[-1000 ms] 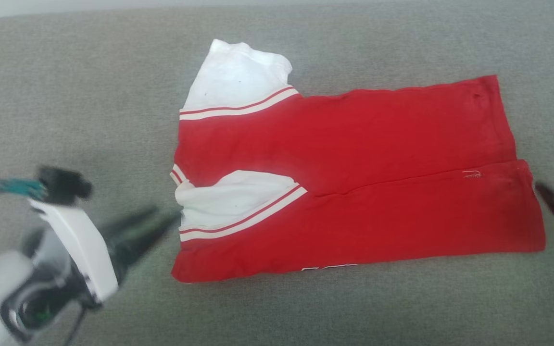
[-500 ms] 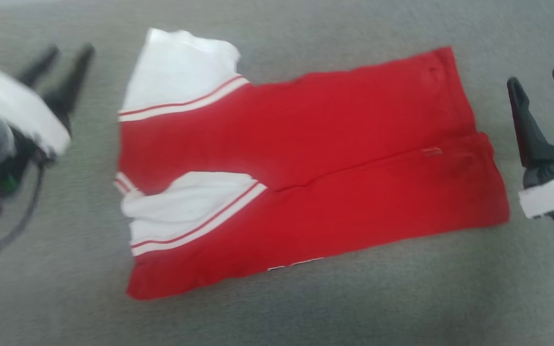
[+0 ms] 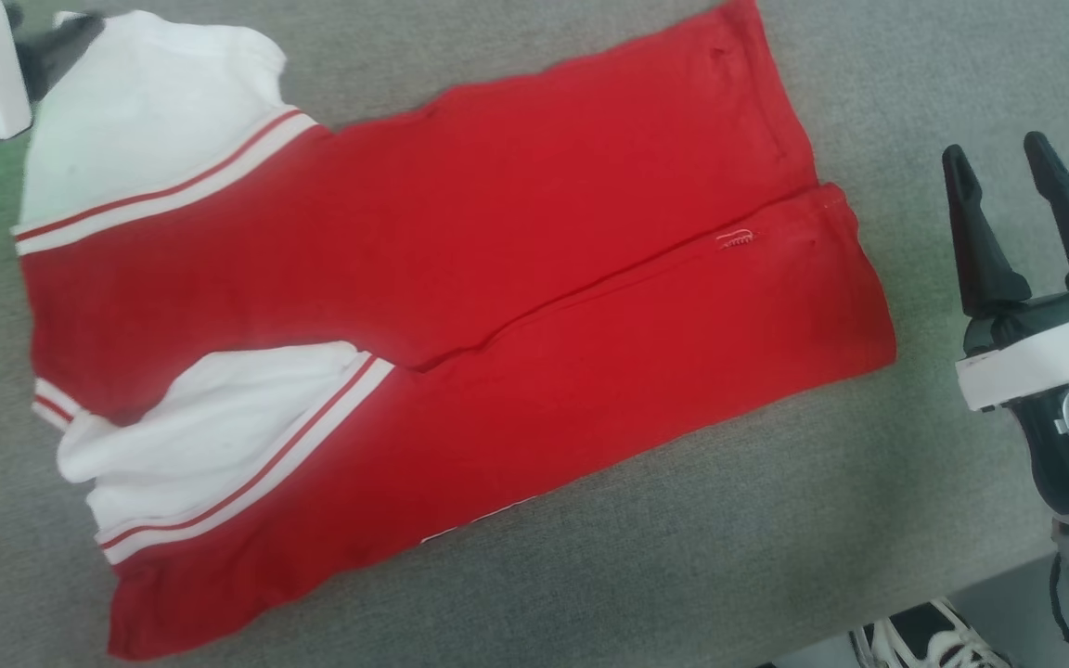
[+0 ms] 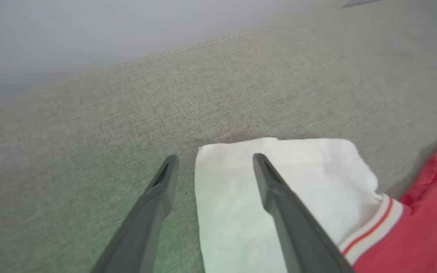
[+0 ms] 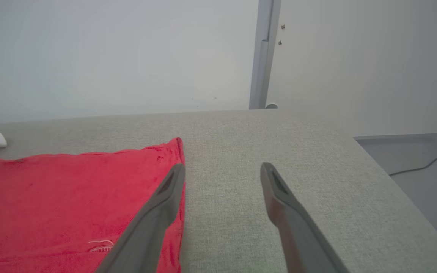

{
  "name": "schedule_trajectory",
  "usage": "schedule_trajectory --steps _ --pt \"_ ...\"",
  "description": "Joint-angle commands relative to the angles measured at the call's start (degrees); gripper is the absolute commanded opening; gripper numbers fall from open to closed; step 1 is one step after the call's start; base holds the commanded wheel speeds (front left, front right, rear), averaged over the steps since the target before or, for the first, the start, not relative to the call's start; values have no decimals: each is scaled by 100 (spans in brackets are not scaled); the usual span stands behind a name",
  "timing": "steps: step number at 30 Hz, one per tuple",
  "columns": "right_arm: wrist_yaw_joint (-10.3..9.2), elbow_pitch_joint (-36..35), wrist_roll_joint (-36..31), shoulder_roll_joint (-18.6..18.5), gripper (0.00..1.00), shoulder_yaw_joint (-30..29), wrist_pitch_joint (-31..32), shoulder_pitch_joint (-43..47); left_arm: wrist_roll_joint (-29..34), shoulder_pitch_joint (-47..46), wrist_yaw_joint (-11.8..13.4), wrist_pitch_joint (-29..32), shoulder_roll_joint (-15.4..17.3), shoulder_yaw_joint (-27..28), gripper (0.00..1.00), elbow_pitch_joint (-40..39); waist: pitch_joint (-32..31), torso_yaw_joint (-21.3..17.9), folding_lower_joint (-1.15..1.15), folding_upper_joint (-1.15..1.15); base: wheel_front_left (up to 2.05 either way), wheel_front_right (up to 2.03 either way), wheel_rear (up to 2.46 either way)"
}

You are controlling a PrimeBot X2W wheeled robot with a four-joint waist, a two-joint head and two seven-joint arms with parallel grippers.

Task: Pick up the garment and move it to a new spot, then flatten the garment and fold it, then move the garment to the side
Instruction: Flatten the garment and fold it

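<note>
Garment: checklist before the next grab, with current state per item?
1. Left gripper open, empty: ok.
2. Right gripper open, empty: ok.
3. Left gripper straddling the white sleeve edge: ok.
4. Right gripper over the garment hem: not ok, it is beside the cloth, over the grey surface.
5. Garment lying flat on the surface: ok.
6. Person's shoe near the right arm, clearance: cannot tell.

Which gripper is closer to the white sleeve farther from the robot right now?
Left. The left gripper is open, straddling the white sleeve's outer edge. The right gripper is at the garment's opposite end, beside the red hem.
</note>
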Motion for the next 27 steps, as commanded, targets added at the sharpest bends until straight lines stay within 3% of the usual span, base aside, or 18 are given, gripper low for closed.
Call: schedule_trajectory --steps 1,8,9,10,11,18,27 --pt "2 33 67 -2 100 39 -39 -86 64 -157 -21 386 28 -131 100 133 99 -93 0 0 0 0 0" --pt "2 111 150 -115 100 206 13 -261 -139 -345 -92 1652 -186 -409 100 413 257 -100 0 0 0 0 0" --pt "2 105 159 -150 100 242 52 -320 -198 -358 -98 1758 -219 -408 62 395 279 -86 0 0 0 0 0" --pt "2 101 163 -190 100 287 117 -395 -247 -358 -107 1820 -251 -409 43 366 294 -69 0 0 0 0 0" --pt "2 110 192 -238 100 355 221 -485 -313 -355 -117 1877 -281 -401 0 327 308 -47 0 0 0 0 0" --pt "2 395 463 -732 100 1002 1498 -1510 -447 -504 -120 1713 -431 -368 0 -46 524 255 0 0 0 0 0" --pt "1 1424 969 -1212 100 2033 3202 -3107 -563 -515 -122 1498 -604 -575 0 -639 758 720 0 0 0 0 0"
